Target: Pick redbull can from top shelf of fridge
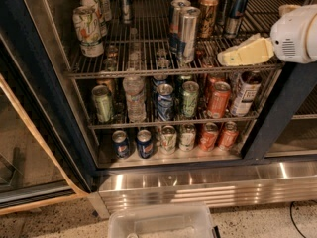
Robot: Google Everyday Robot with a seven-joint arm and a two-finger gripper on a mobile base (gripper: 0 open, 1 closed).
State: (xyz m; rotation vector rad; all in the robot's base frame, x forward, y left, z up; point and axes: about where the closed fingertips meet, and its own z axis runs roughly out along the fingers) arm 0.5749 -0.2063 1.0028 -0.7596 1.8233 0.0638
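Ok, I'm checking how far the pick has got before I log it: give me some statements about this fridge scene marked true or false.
1. The gripper hovers at the right front of the top shelf. True.
2. The gripper holds the redbull can. False: the can stands farther back on the shelf, apart from the gripper.
3. A water bottle stands on the top shelf. False: it is on the middle rack.
4. A clear bin sits on the floor before the fridge. True.
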